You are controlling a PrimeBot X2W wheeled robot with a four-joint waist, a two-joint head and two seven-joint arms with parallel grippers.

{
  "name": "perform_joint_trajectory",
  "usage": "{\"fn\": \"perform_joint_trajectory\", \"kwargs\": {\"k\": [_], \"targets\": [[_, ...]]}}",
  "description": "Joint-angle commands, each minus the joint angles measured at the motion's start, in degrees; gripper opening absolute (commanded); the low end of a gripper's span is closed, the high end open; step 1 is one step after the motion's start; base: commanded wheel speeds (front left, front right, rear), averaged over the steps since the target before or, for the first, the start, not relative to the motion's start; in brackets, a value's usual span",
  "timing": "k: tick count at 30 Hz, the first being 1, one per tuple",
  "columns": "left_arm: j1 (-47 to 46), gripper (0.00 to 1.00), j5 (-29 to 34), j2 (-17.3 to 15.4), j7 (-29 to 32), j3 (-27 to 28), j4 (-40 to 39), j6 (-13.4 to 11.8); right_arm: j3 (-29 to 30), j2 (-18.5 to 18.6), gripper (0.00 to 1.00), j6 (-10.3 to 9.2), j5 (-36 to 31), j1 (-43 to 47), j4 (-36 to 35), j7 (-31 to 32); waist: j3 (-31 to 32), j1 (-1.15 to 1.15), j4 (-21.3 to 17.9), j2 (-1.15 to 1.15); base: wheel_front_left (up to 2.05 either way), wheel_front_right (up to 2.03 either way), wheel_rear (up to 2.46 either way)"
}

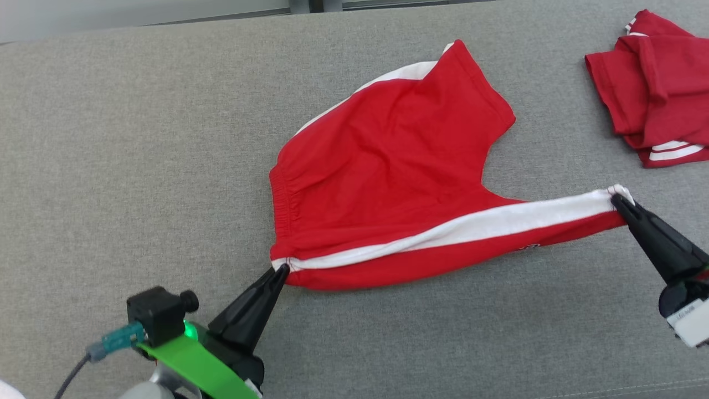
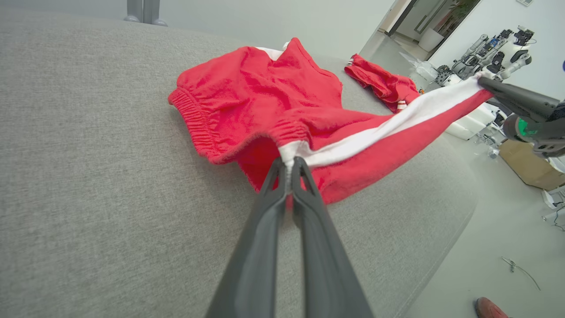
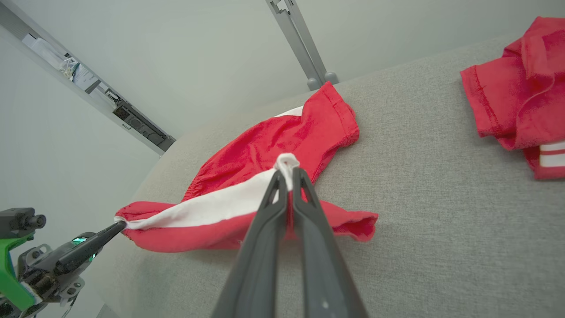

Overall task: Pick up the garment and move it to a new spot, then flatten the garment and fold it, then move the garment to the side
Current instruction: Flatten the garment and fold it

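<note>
The red fabric shorts with white side stripes (image 1: pixel 388 166) lie mid-way across the grey fabric-covered surface (image 1: pixel 111 166). The left gripper (image 1: pixel 281 271) has its fingers pinched shut on the waistband end of the near stripe. The right gripper (image 1: pixel 619 200) grips that stripe's leg hem, drawing the seam taut, presumably to flatten it. The long axis runs left to right, waistband leftward. The near edge seems slightly lifted.
</note>
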State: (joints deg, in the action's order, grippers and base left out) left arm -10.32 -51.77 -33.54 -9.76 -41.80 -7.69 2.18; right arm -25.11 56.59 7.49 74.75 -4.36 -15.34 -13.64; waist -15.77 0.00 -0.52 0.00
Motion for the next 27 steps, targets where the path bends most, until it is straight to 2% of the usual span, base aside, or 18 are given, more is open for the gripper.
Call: {"fn": "perform_joint_trajectory", "kwargs": {"k": [1, 7, 11, 18, 27], "targets": [[-2.15, 0.0, -2.54, 0.76, 1.04, 0.96, 0.74, 0.74, -0.46, -0.67, 0.0, -0.02, -0.4, -2.97, 0.9, 0.91, -0.45, 0.0, 0.33, 0.0, 0.0, 0.0, 0.0], [-9.63, 0.0, -11.77, 4.27, 5.98, 4.41, 6.1, 2.15, -3.03, -3.97, 0.0, -0.02, -1.37, -16.17, 7.18, 5.38, -3.35, 0.0, 1.29, 0.0, 0.0, 0.0, 0.0], [-15.05, 0.0, -14.77, 6.12, 8.46, 5.95, 10.74, 2.5, -5.5, -6.17, 0.0, -0.02, -2.78, -25.84, 13.3, 8.15, -6.15, 0.0, 2.24, 0.0, 0.0, 0.0, 0.0], [-23.53, 0.0, -17.85, 9.58, 11.6, 7.13, 18.26, 3.31, -11.62, -9.6, 0.0, -0.02, -4.45, -41.72, 23.42, 12.96, -11.14, 0.0, 4.23, 0.0, 0.0, 0.0, 0.0], [-31.45, 0.0, -15.48, 13.28, 10.61, 6.82, 26.7, 3.16, -18.0, -12.07, 0.0, -0.02, -4.74, -55.8, 33.8, 14.84, -16.73, 0.0, 7.13, 0.0, 0.0, 0.0, 0.0]]}}
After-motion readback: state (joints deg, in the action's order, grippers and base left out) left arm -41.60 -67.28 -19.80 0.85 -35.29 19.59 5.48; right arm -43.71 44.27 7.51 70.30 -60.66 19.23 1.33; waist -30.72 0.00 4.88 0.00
